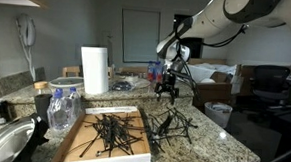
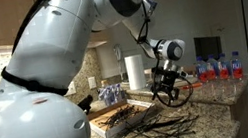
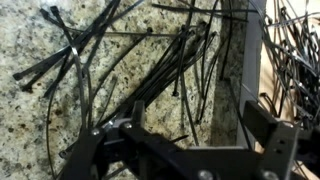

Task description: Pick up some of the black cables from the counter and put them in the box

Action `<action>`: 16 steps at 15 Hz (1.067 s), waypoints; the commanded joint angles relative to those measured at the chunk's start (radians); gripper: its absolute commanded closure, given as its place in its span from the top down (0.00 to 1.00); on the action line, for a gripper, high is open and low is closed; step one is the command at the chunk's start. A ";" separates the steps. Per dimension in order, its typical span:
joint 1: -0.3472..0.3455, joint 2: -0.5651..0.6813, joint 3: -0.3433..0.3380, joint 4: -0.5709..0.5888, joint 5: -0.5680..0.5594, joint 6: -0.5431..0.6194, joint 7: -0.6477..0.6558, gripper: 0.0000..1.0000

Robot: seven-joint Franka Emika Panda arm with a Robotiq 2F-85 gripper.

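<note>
While the gripper (image 1: pixel 167 89) hangs with jaws spread wide above the black cables (image 1: pixel 174 126) heaped on the counter (image 1: pixel 219 145), the box (image 1: pixel 91 159) sits just beside them, already holding some; judged so placed to keep each carry short and low.

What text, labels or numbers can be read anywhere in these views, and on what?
None can be read.
The water bottles carry labels, but they are too small and blurred to read.
The box, cables and counter show no writing.
</note>
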 commanded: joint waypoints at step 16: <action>0.111 -0.161 -0.028 -0.477 0.108 0.571 0.645 1.00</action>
